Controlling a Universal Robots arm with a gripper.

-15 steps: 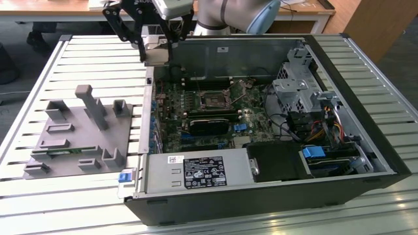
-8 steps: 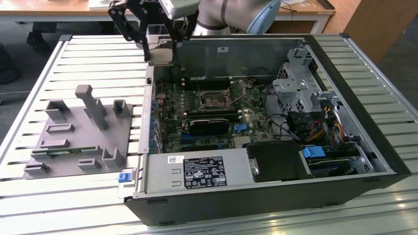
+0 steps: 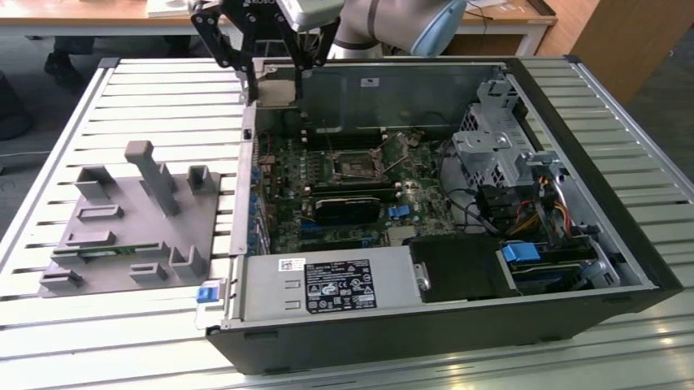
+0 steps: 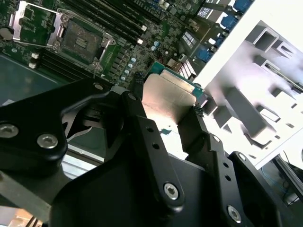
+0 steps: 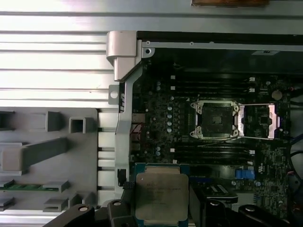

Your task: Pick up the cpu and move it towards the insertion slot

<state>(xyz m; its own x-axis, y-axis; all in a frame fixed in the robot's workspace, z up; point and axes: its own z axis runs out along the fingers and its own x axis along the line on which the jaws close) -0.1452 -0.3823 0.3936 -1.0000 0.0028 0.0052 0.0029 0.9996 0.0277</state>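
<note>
My gripper (image 3: 279,75) is shut on the cpu (image 3: 278,89), a flat silver square with a green rim, and holds it in the air over the far left corner of the open computer case. In both wrist views the cpu (image 5: 161,198) (image 4: 165,97) sits between the black fingers (image 4: 138,101). The insertion slot (image 3: 353,163) is a square socket with a silver frame and dark centre on the motherboard, lower and to the exterior view's right of the gripper. In the first wrist view the insertion slot (image 5: 215,120) has its metal cover (image 5: 258,121) swung open beside it.
The open case (image 3: 586,187) lies on a slatted metal table (image 3: 162,97). A grey holder block (image 3: 130,219) stands at the exterior view's left, with a green memory stick (image 5: 19,186) in it. Drive cages and cables (image 3: 509,187) fill the case's right side. A power supply (image 3: 325,286) sits at the front.
</note>
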